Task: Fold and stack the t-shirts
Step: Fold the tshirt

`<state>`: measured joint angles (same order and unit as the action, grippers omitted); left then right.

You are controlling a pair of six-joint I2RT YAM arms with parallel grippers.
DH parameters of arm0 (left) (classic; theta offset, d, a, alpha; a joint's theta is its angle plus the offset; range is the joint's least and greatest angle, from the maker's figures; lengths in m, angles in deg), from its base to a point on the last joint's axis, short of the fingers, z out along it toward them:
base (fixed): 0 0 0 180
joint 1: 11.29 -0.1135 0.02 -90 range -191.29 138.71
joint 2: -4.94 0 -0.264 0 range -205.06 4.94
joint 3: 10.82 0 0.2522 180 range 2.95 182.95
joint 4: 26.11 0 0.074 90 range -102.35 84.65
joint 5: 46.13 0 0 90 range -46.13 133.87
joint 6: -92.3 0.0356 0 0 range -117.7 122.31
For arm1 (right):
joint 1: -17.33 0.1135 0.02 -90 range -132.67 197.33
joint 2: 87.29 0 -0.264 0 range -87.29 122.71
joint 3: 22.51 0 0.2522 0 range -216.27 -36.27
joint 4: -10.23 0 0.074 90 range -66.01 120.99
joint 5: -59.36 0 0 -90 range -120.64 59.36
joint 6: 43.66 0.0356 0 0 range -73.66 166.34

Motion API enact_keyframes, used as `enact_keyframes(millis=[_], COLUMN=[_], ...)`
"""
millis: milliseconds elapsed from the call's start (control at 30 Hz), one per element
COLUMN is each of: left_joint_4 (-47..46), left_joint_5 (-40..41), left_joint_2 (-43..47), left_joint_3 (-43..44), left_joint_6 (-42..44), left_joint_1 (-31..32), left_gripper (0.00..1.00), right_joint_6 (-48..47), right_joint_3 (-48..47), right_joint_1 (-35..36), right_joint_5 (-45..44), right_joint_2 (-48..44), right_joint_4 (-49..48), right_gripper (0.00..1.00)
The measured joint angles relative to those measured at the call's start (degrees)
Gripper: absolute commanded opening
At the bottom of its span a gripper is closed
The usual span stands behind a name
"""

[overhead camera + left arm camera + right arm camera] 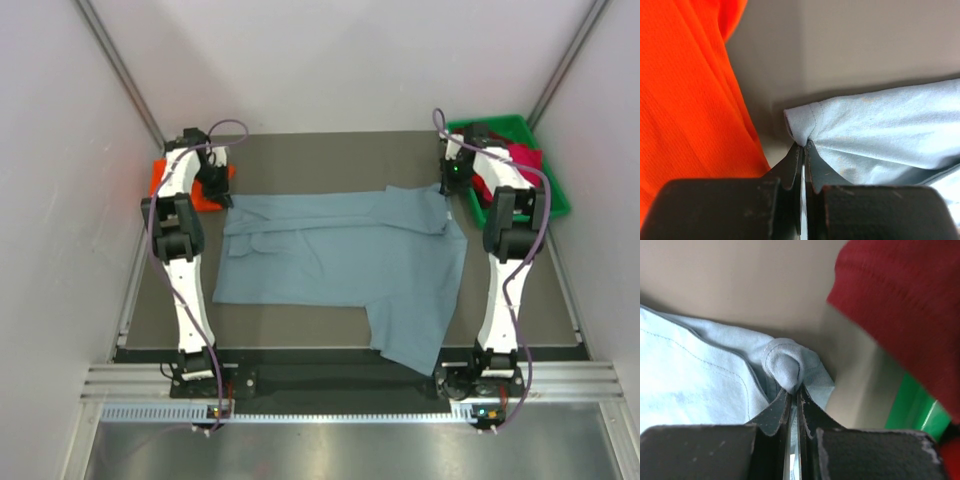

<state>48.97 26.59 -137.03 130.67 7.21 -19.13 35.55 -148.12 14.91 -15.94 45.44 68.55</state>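
Observation:
A large slate blue-grey t-shirt (340,265) lies spread across the middle of the table, with one part hanging towards the near edge. My left gripper (221,197) is at its far left corner. In the left wrist view this gripper (804,145) is shut on a pinched fold of the blue-grey cloth (880,130). My right gripper (450,190) is at the far right corner, and in the right wrist view it (794,390) is shut on a bunched hem of the same shirt (690,375). An orange-red t-shirt (162,180) (685,100) lies just left of the left gripper.
A green plastic bin (556,196) (912,405) stands at the far right and holds crimson t-shirts (525,157) (905,305), close to the right gripper. White walls enclose the table on the left, right and back.

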Motion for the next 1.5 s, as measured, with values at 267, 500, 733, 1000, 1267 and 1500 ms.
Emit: enact_keyframes(millis=[267,500,733,1000,1267,1500], left_joint_4=[-2.32,-6.08,-8.04,-8.87,-10.03,-11.74], left_joint_5=[0.42,0.46,0.48,-0.22,-3.87,-6.99], left_joint_2=[-1.99,-3.74,-3.80,1.33,14.16,27.02], left_joint_3=[3.87,7.17,7.28,5.05,3.82,-3.08], left_joint_6=[0.81,0.79,0.11,-1.18,-3.69,-9.81], left_joint_1=[1.51,2.19,2.43,2.64,2.71,2.58], left_gripper=[0.00,0.00,0.32,0.67,0.99,0.99], right_joint_6=[0.15,0.48,0.48,-0.55,-0.57,0.39], right_joint_3=[-5.38,-9.70,-10.08,-9.62,-9.53,-5.70], right_joint_1=[0.15,0.42,0.74,0.85,1.29,4.92], right_joint_5=[0.00,0.00,0.02,0.57,3.85,6.88], right_joint_2=[2.89,4.42,4.50,1.40,-10.95,-21.66], right_joint_4=[-1.70,-3.28,-3.48,-3.43,-3.96,-6.03], right_gripper=[0.00,0.00,0.41,0.78,0.90,0.91])
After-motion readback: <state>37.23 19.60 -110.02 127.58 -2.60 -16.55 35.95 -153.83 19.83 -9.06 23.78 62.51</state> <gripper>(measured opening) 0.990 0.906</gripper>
